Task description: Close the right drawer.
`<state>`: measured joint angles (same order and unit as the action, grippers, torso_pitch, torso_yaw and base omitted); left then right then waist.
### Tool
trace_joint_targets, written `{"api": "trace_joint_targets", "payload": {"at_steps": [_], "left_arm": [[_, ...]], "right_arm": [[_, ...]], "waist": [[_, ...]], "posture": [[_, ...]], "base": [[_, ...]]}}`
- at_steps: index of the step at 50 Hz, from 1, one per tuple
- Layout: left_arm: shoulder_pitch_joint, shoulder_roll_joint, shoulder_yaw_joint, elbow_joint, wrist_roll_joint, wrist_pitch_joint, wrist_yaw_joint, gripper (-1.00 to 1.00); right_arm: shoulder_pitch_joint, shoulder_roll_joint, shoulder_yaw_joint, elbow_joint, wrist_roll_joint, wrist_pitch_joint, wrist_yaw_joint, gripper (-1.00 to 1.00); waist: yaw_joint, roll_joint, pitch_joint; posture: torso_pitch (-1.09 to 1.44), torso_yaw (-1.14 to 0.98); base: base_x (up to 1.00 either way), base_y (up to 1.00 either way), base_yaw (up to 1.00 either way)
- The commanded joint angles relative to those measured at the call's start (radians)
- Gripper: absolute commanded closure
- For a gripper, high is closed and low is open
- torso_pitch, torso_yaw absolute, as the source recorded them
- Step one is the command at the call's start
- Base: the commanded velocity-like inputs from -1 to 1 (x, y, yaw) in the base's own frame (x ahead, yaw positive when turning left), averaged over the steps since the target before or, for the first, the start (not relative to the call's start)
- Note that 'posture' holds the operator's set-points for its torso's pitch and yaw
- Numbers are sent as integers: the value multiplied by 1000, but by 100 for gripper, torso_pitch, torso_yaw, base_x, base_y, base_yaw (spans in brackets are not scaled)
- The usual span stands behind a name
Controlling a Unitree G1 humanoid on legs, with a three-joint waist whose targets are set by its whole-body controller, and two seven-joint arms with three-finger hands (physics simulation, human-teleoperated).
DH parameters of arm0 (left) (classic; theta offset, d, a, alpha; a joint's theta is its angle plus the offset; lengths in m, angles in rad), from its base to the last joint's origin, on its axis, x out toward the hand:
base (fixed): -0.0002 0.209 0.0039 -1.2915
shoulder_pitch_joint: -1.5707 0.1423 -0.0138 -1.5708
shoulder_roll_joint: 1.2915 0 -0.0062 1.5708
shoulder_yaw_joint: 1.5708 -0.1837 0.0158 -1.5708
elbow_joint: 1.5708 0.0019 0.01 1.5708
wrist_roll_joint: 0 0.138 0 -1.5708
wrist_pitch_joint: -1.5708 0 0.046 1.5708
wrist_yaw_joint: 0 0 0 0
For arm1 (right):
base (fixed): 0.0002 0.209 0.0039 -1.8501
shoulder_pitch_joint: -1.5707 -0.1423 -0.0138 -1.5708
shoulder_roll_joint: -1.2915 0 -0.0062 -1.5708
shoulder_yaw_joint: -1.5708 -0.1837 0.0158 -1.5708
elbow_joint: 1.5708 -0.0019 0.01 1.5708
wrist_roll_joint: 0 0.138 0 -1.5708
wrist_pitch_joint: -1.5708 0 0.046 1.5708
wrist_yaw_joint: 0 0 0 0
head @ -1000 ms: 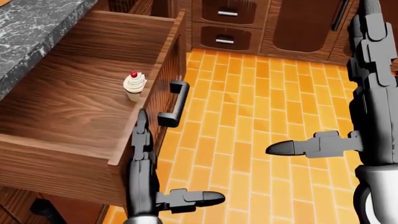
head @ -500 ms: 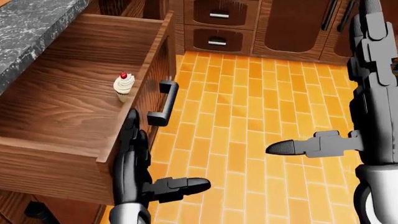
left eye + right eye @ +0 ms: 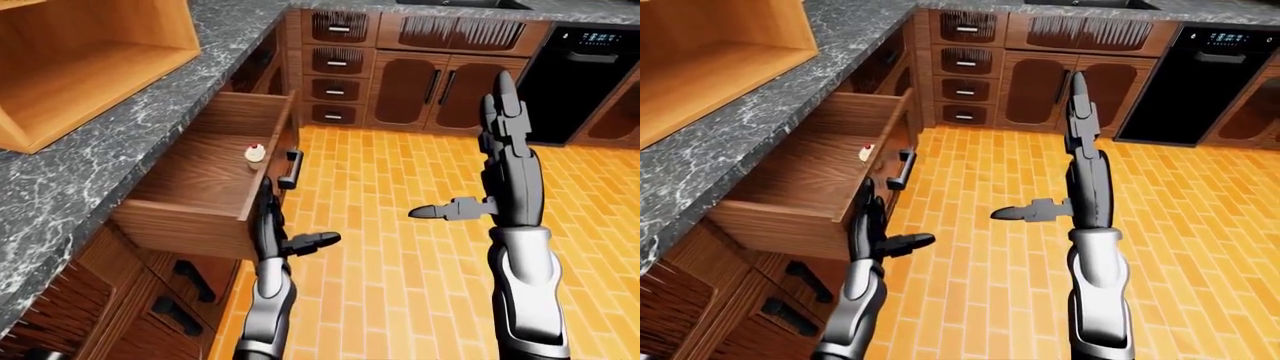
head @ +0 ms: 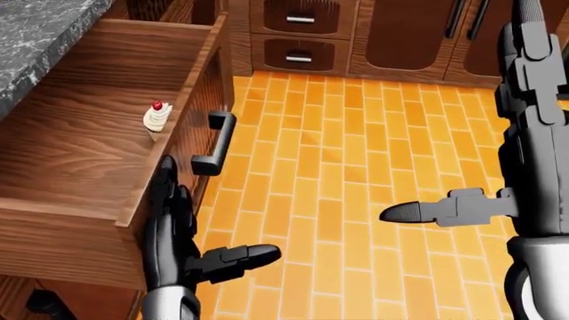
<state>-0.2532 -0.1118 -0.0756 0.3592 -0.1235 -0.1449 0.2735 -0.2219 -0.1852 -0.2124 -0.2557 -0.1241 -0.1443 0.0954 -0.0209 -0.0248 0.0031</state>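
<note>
Drawer [image 4: 80, 147] pulled out — cupcake [image 4: 157, 117] inside; both hands' fingers [image 4: 238, 256] spread, empty.

I'm in a kitchen: dark granite counter [image 3: 150, 120], wood cabinets [image 3: 430, 86], orange tiles [image 3: 400, 225], probably a dishwasher [image 3: 585, 82].

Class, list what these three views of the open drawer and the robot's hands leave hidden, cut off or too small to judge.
- Left hand: whether its fingers touch the drawer front; head view, the hand covers the contact.
- Cupcake: its base; head view, hidden by the drawer's front panel.
- Right hand: fingertips cut off by the head view's top edge.
- Dark appliance: panel markings too small, left-eye view.
</note>
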Motion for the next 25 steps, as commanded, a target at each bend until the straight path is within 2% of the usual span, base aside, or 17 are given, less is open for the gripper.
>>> {"api": "trace_joint_targets", "payload": {"at_steps": [1, 8, 25], "left_arm": [[-9, 14, 52, -13, -32, -8, 49, -100], [-25, 27, 68, 21, -21, -33, 87, -100], [-44, 55, 100, 44, -49, -58, 101, -100]], "right_arm": [[-23, -9, -8, -35, 3, -22, -7, -100], [-23, -8, -7, -32, 4, -24, -6, -100], [-22, -8, -5, -14, 1, -39, -6, -100]], "waist": [[8, -6, -14], [5, -5, -15], [5, -1, -20]], "posture": [[0, 0], [0, 0], [0, 0]], "base": [[0, 0, 0], [0, 0, 0], [0, 0, 0]]}}
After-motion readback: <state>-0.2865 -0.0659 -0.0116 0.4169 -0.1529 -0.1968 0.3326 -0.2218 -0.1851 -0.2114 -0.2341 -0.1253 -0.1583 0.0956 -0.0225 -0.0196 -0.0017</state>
